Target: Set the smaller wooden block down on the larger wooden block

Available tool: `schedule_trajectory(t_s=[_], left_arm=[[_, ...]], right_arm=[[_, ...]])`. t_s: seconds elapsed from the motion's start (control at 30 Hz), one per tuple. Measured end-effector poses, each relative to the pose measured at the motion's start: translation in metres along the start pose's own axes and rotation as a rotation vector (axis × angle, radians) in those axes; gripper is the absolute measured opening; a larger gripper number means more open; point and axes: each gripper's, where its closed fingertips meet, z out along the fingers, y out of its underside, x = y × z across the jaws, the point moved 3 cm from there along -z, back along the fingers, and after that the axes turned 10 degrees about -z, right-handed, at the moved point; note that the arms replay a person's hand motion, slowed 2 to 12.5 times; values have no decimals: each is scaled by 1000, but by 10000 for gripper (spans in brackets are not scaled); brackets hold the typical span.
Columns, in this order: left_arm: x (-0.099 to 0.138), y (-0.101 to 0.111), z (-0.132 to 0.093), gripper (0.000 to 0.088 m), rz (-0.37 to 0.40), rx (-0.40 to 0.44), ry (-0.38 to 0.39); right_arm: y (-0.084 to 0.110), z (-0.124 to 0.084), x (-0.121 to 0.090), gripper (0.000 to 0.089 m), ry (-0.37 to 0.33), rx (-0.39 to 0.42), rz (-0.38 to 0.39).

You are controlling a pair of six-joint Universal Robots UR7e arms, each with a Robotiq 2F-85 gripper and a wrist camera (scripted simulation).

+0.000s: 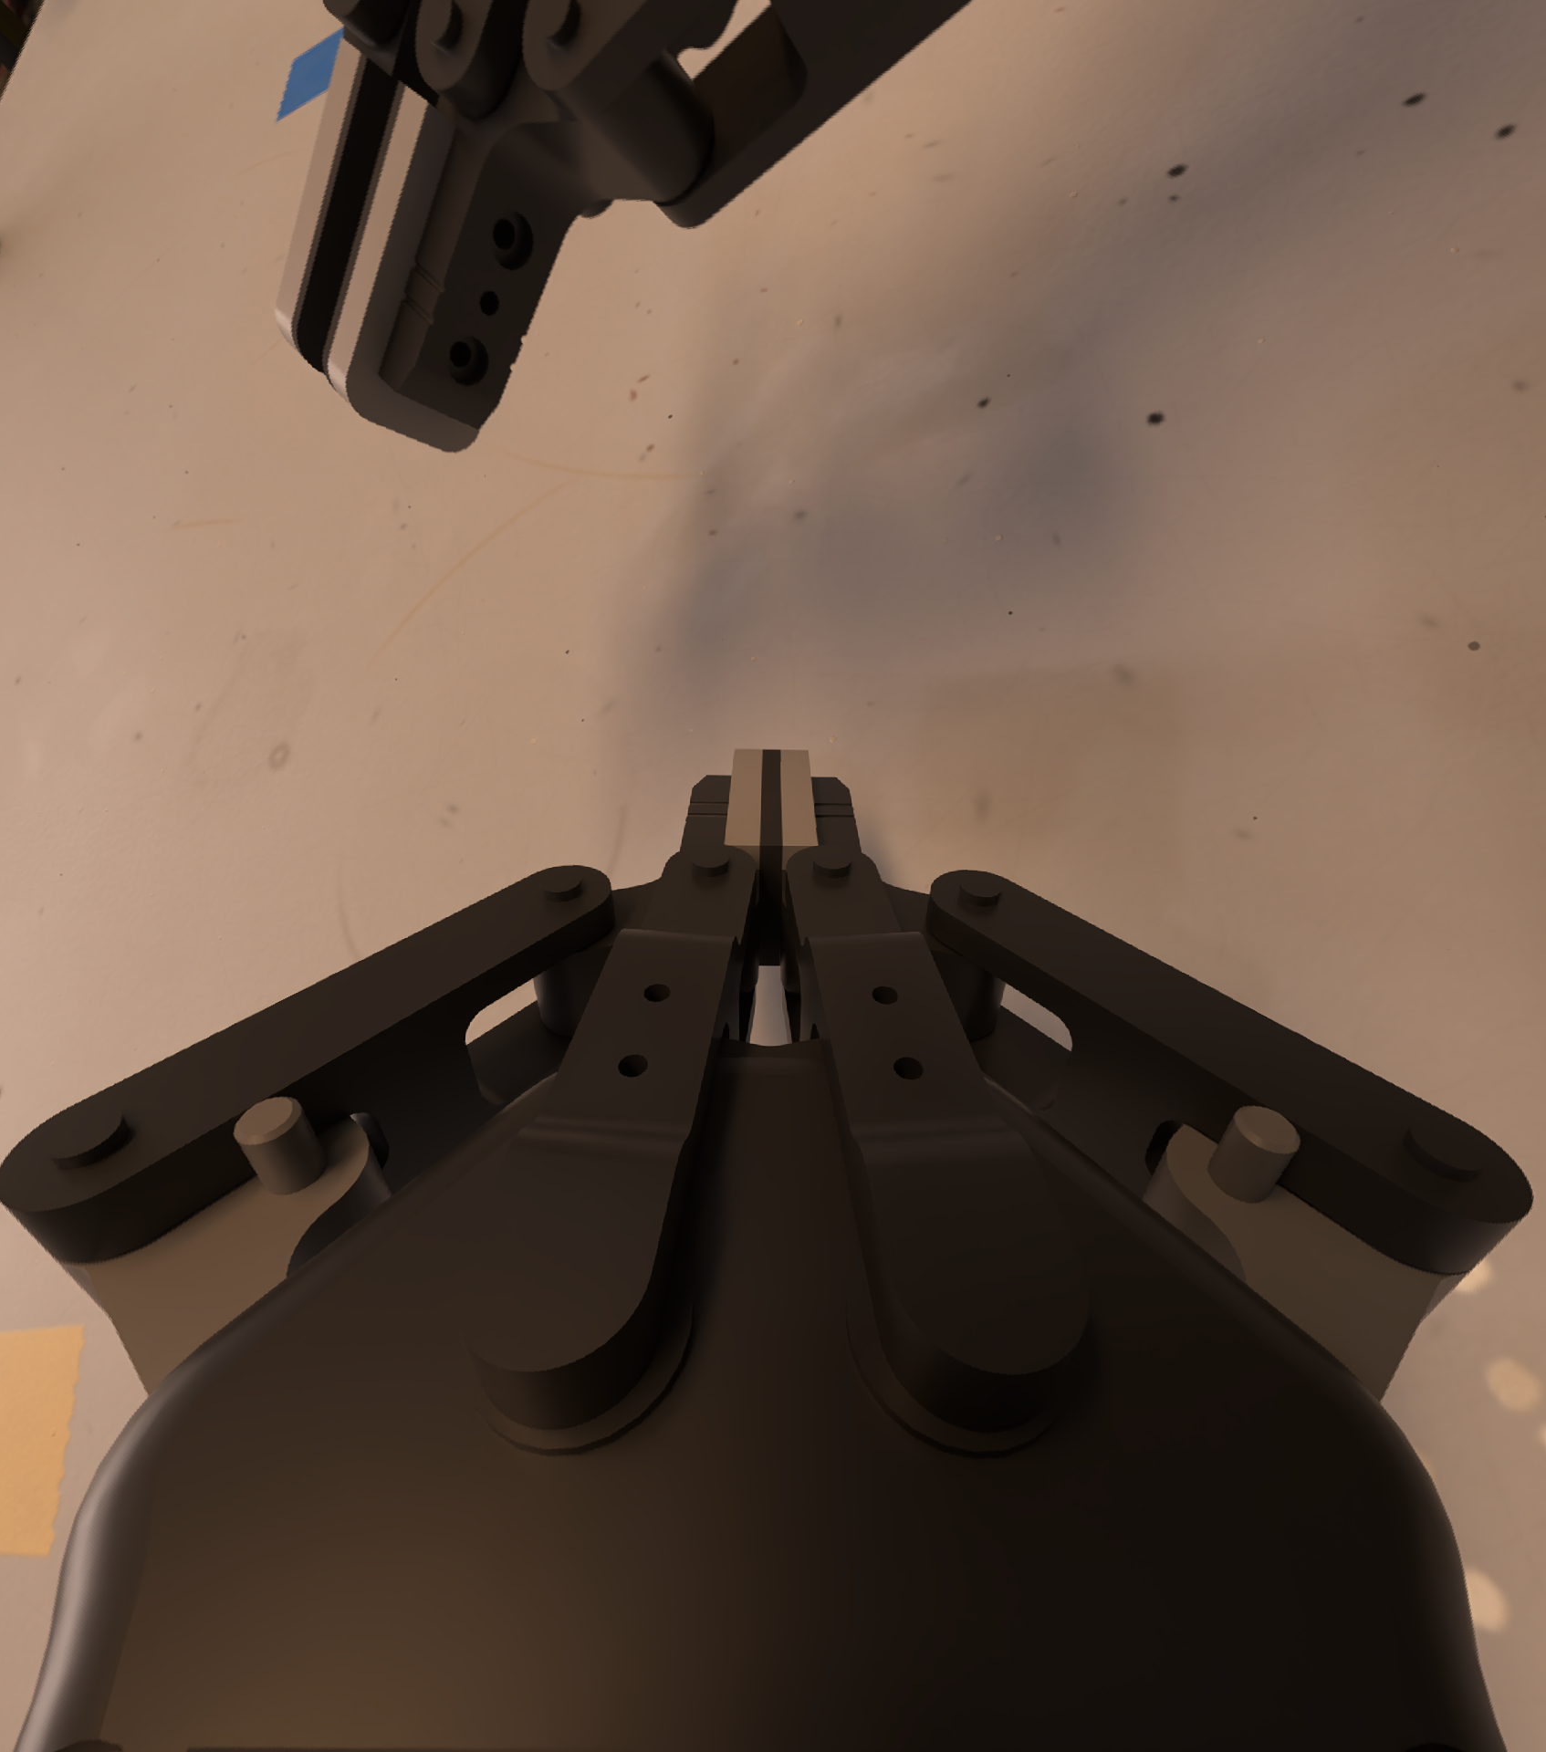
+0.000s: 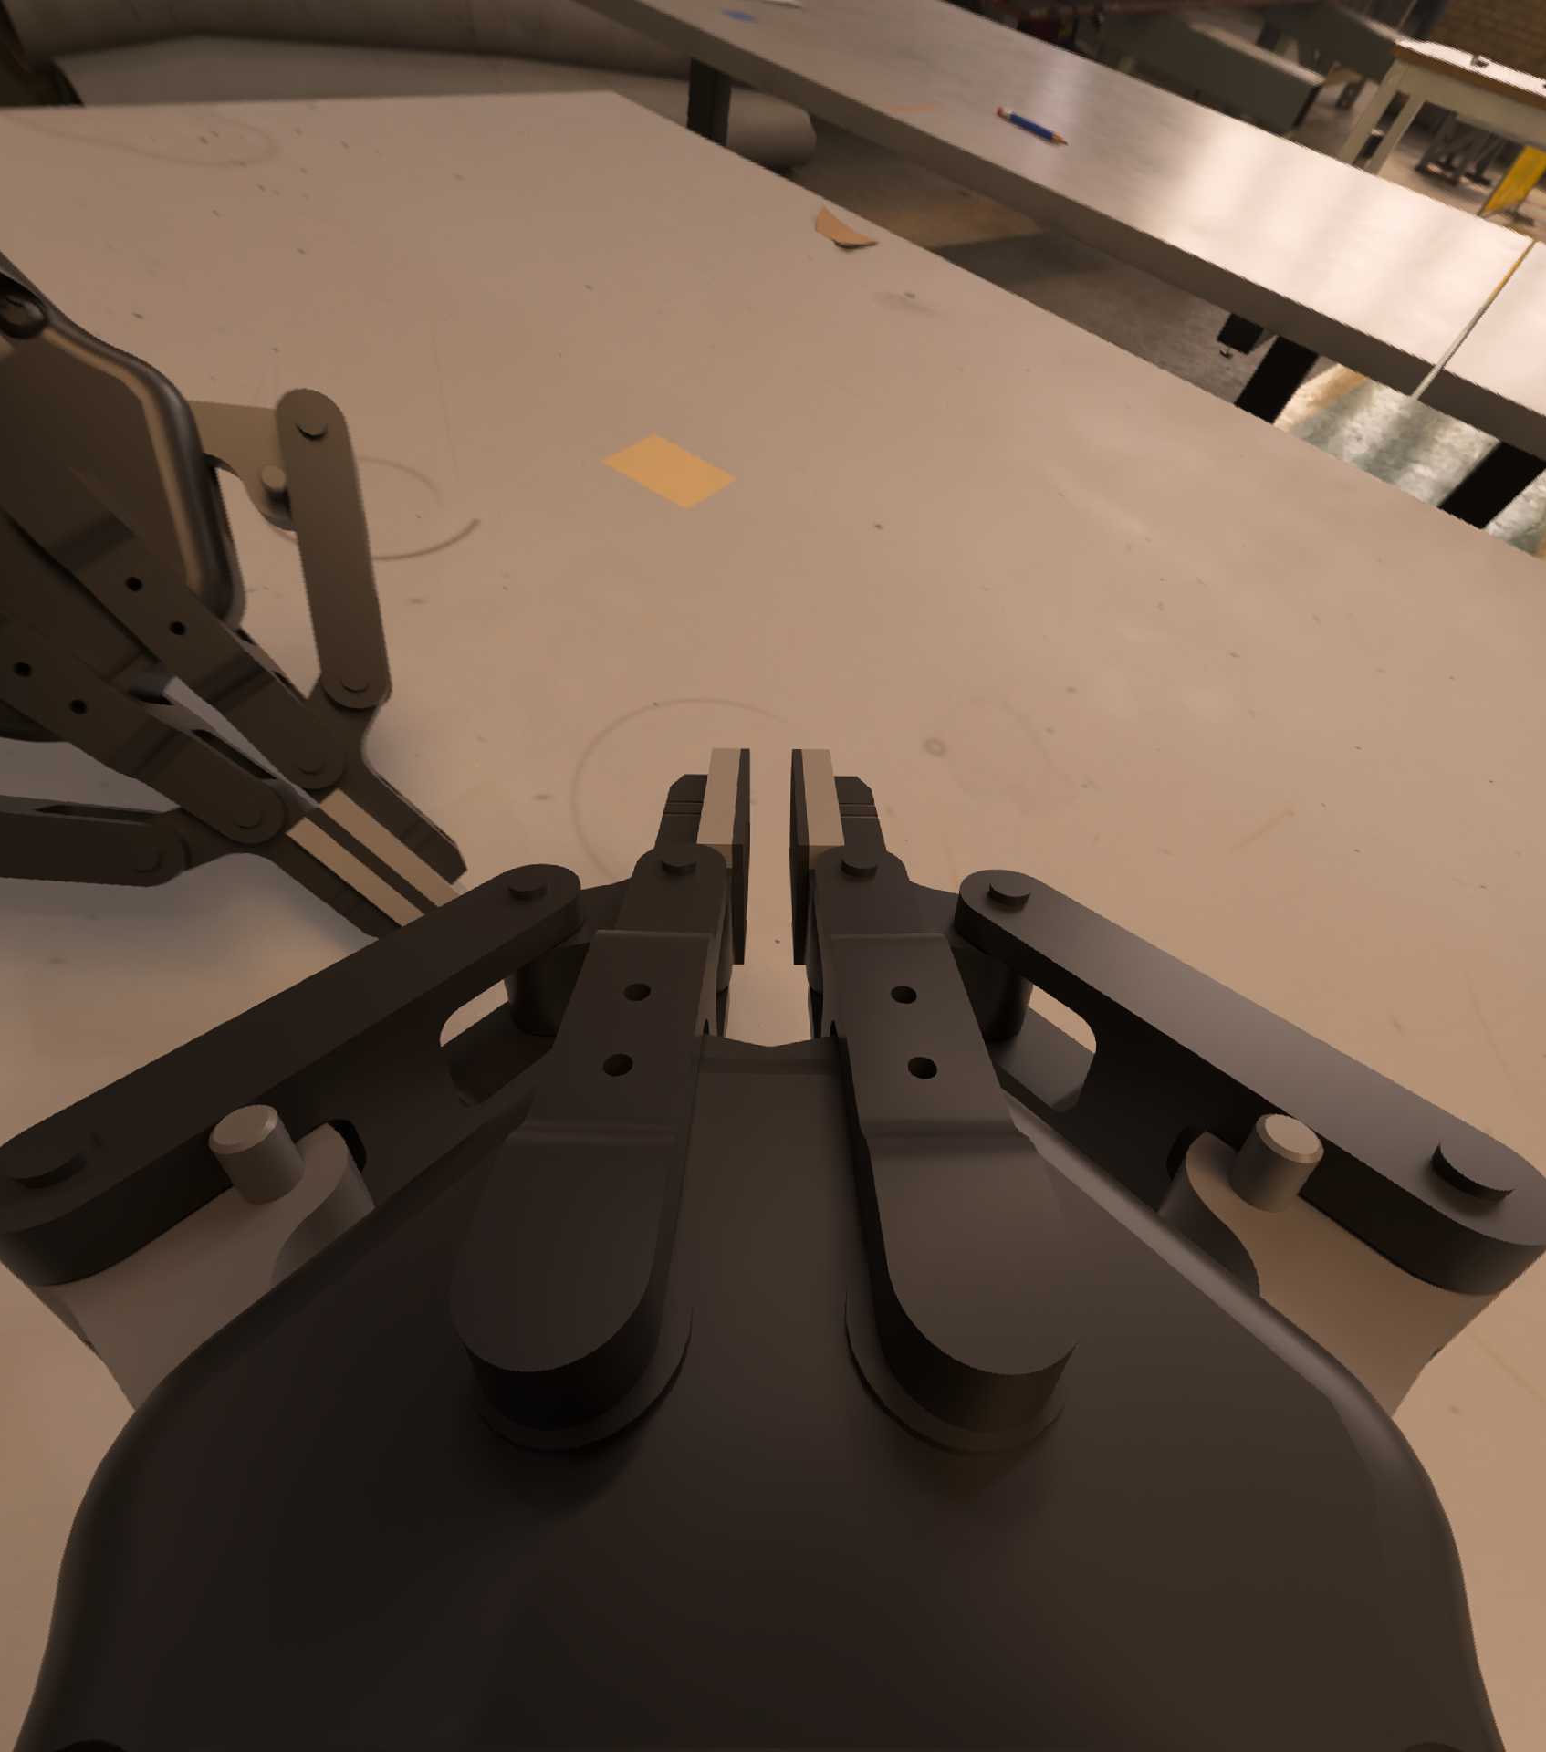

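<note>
While neither wooden block appears in either view, we list: beige scuffed table (image 2: 1035,616); orange tape rectangle (image 2: 668,471); left end effector (image 1: 770,796), pads pressed together; right end effector (image 2: 769,796), slightly parted, empty; blue tape (image 1: 311,76), left view only.

Scuffed beige table (image 2: 1035,588), workshop benches (image 2: 1224,218)

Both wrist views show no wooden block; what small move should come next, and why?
Probably raise or tilt one wrist to look over more of the table. Neither view shows a block. The left gripper is shut on nothing; the right gripper has only a narrow gap, also empty.
</note>
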Motion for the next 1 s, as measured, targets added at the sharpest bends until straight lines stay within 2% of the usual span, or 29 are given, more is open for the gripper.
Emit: schedule_trajectory(t_s=[0.2, 0.43, 0.6, 0.77, 1.0], left_arm=[[-1, 0, 0, 0, 6, 2, -25], [-5, 1, -1, 0, 2, -2, -90], [-11, 3, -2, 0, -15, -6, -154], [-18, 2, -6, 0, -53, 17, -222], [-26, -9, -20, 0, -151, 116, -296]], right_arm=[[-2, 1, -8, 97, -12, 58, 1], [-3, -2, -3, 122, 58, 96, -76], [-2, -4, 0, 139, 101, 142, -90], [-2, -4, -2, 155, 112, 195, -92], [-2, -2, -6, 169, 102, 228, -130]])
